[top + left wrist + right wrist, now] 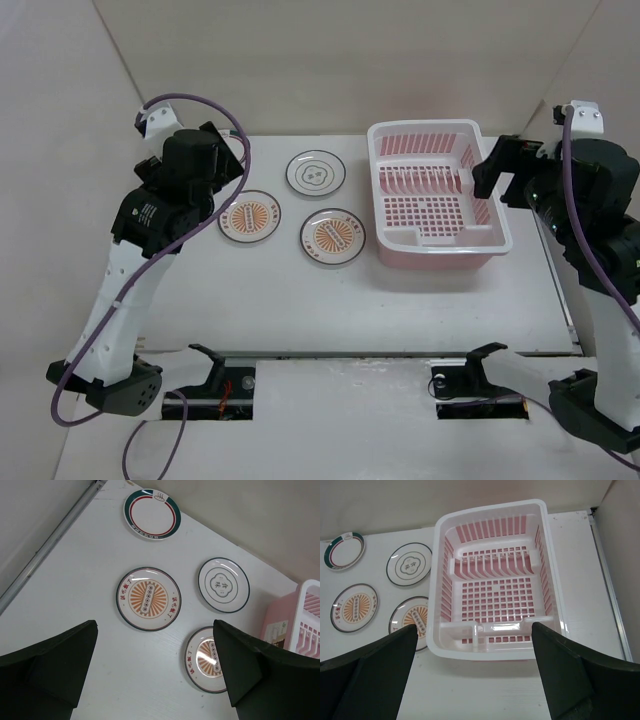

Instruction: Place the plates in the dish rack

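Three small white plates lie flat on the table left of the dish rack. The plain-centred plate is at the back. One sunburst plate lies to the left, the other next to the rack. My left gripper is open and empty, raised above the left plates; its wrist view shows the sunburst plates and the plain plate. My right gripper is open and empty, raised over the rack's right side. The rack holds nothing.
A fourth plate with a green and red rim lies at the far left corner; it also shows in the right wrist view. It is partly hidden under my left arm in the top view. Walls close the table's back and sides.
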`<state>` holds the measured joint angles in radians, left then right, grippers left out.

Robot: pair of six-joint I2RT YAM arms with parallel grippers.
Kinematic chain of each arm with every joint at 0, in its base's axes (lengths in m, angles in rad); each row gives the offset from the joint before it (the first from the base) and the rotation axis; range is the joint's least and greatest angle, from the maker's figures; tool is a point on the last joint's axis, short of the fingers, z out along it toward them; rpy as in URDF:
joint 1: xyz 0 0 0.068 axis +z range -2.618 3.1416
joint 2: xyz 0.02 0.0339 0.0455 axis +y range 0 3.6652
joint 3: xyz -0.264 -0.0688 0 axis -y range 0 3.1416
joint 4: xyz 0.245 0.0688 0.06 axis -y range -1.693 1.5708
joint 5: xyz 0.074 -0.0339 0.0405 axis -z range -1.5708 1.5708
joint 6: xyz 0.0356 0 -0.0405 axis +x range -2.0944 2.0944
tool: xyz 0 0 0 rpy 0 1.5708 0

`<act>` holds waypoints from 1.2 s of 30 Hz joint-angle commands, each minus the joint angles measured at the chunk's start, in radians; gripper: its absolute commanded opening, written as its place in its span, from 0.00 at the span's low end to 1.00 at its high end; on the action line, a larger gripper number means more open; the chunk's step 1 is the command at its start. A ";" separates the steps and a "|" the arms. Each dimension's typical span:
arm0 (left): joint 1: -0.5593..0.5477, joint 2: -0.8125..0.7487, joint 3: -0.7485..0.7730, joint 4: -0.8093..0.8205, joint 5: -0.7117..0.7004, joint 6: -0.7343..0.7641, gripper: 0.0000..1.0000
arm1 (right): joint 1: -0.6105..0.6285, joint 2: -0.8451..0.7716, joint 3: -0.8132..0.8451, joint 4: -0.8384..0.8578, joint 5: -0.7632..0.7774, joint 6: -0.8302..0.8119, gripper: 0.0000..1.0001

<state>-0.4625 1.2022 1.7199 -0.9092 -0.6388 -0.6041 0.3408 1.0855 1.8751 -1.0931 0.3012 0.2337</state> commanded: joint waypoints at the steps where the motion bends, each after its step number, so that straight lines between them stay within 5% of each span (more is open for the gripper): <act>1: 0.002 -0.012 0.041 0.013 -0.001 -0.006 1.00 | -0.002 -0.012 0.022 0.019 0.006 0.012 1.00; 12: 0.016 -0.046 -0.032 0.186 0.062 0.009 1.00 | -0.002 0.010 0.001 0.032 -0.114 0.012 1.00; 21: 0.352 0.180 -0.201 0.637 0.658 0.027 1.00 | 0.016 0.031 -0.010 0.134 -0.269 0.012 1.00; 27: 0.606 0.493 -0.135 0.762 0.869 -0.006 1.00 | 0.052 0.031 -0.033 0.170 -0.372 0.012 1.00; 32: 0.697 0.643 -0.137 0.883 1.088 -0.037 1.00 | 0.061 0.013 -0.042 0.179 -0.399 0.003 1.00; 36: 0.717 0.750 -0.117 0.908 1.119 -0.048 1.00 | 0.070 0.013 -0.033 0.179 -0.376 -0.007 1.00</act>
<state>0.2653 1.9614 1.5486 -0.1062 0.3614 -0.6376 0.4011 1.1210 1.8317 -0.9779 -0.0643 0.2352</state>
